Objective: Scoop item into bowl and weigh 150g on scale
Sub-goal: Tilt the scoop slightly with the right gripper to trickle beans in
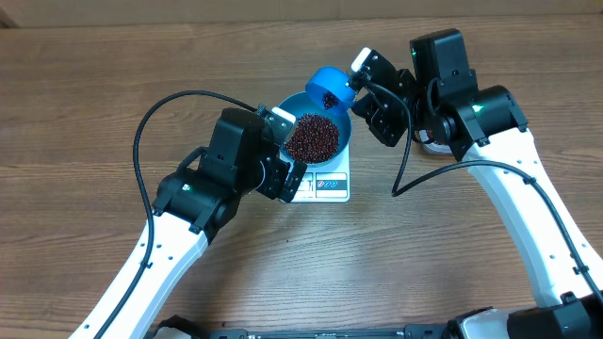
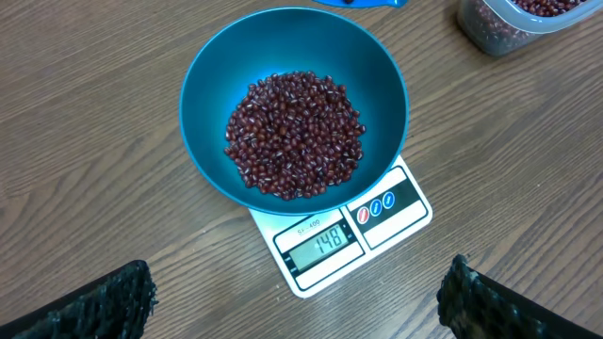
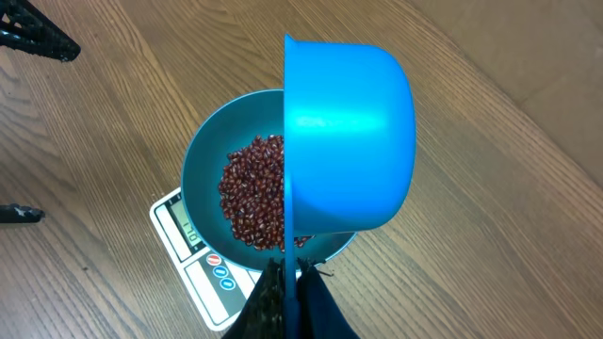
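A wooden bench (image 2: 94,141) seen from above, with two white-and-black robot arms reaching in from the near edge. Near the middle of the bench sat a small white scale (image 2: 407,224), and on it rested a deep blue bowl (image 2: 209,104), covering most of the platform and leaving only the front strip uncovered. Inside the bowl lay a loose heap of dark red-brown beans (image 2: 294,132), filling the bottom and lying a little toward the side nearest the readout. The scale's display (image 2: 320,247) read 148, with three small round marks beside it.

The right end effector (image 3: 290,297) was closed tight on the handle of a small blue scoop (image 3: 349,141). The scoop was held in the air over the bowl's far right rim, tipped onto its side so its open mouth faced the bowl; a few dark beans showed in the mouth from overhead.

The left end effector (image 2: 300,315) was spread fully apart and held nothing. It hovered on the near left side of the scale, its two black fingertips (image 2: 94,306) visible at the bottom corners of the wrist view, well clear of bowl and scale.

A clear plastic tub (image 2: 480,33) holding more beans stood to the right of the bowl, partly under the right arm.
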### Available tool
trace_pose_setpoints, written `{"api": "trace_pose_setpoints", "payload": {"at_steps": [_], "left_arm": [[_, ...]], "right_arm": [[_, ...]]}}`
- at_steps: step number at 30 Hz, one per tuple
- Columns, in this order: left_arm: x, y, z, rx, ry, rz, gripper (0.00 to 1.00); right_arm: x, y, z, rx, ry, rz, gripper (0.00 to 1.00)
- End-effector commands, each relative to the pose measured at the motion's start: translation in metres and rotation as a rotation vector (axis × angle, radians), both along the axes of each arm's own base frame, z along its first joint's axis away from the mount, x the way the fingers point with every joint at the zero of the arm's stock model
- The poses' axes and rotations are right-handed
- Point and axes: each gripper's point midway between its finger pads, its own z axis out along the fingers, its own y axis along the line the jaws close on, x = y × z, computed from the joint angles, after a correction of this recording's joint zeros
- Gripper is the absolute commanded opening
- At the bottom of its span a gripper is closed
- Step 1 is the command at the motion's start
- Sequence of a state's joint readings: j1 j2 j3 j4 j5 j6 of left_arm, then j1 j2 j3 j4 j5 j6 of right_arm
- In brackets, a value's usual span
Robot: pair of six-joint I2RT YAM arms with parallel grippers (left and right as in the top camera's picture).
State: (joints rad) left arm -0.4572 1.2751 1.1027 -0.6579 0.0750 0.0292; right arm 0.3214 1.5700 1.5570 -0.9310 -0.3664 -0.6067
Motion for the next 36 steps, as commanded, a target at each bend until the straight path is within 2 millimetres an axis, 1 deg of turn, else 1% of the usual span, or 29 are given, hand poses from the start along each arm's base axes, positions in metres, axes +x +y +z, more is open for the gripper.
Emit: {"api": "trace_pose_setpoints", "payload": {"at_steps": [1,14,18,23,30,33,36], "left_arm": [[0.0016,0.0019,0.0003,0.010,-0.009,-0.004,1.00],[0.0016,0.0019,0.0003,0.010,-0.009,-0.004,0.99],[0.0017,0.0019,0.0004,0.009,-0.010,-0.004,0.99],[0.0010,0.0012,0.0002,0.007,-0.006,-0.007,0.99],[0.0006,0.0010,0.0000,0.006,-0.005,-0.009,1.00],[0.0005,0.0011,-0.0001,0.006,-0.004,-0.009,1.00],[0.0005,0.0011,-0.0001,0.006,-0.004,-0.009,1.00]], "right_arm": [[0.0025,0.0017,0.0104,0.005,-0.039,0.021,0.04],[0.0036,0.0022,0.0115,0.008,-0.046,0.021,0.04],[-0.0020,0.0017,0.0072,0.004,-0.015,0.025,0.04],[0.0016,0.0029,0.0104,0.014,-0.031,0.020,0.04],[0.0015,0.0028,0.0104,0.025,-0.018,0.003,0.04],[0.0016,0.0027,0.0104,0.054,0.019,-0.045,0.04],[0.0015,0.0027,0.0103,0.110,0.090,-0.136,0.04]]}}
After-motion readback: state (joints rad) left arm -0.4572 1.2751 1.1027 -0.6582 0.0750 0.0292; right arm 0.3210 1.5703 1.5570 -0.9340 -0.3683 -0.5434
